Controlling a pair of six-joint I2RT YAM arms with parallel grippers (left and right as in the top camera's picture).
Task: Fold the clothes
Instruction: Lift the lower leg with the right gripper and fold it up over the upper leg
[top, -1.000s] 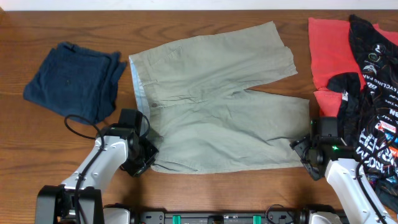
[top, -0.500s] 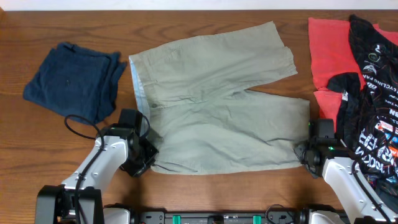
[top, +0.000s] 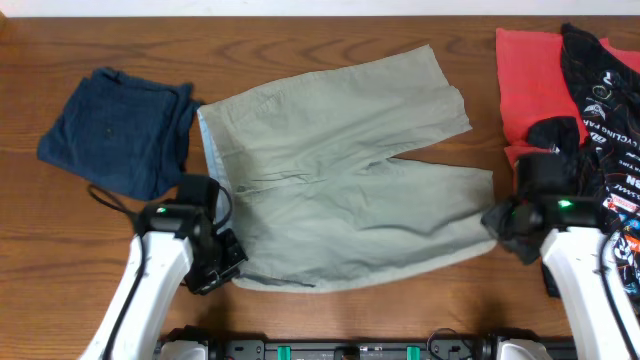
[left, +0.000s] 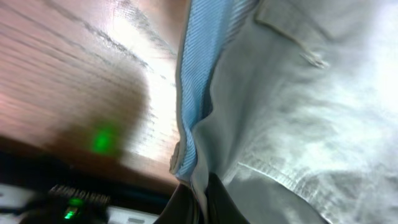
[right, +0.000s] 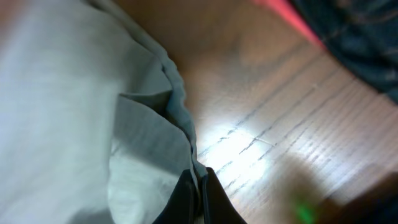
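Brown wood grain runs right across the bench (top: 50, 250), with clothes laid out along it. Far left, the navy garment (top: 115, 130) sits in a rumpled, folded bundle, clear of both arms, its right edge just beside the khaki shorts (top: 340, 170).

Next along, the left claw (top: 228, 268) is at the near left corner of those shorts, closed tight on the waistband edge. Its wrist camera shows the dark fingertips (left: 221, 202) pinched on the cloth, right where the light-blue lining (left: 199, 93) turns outward.

The shorts take the middle of the bench, waistband to the left and both legs running right. The far leg angles up toward the back edge, and the near leg reaches toward the right arm. Their near edge bows in a shallow curve between the two grips.

Over to the right, the right claw (top: 503, 222) is clamped on the hem corner of the near leg. From its wrist camera the fingers meet on a folded bit of khaki, with bare wood beyond.

Just past it, the red garment (top: 525, 80) lies flat toward the back right. The black printed jersey (top: 600, 110) is draped over its right side and runs down the right edge of the bench, close beside the right arm.
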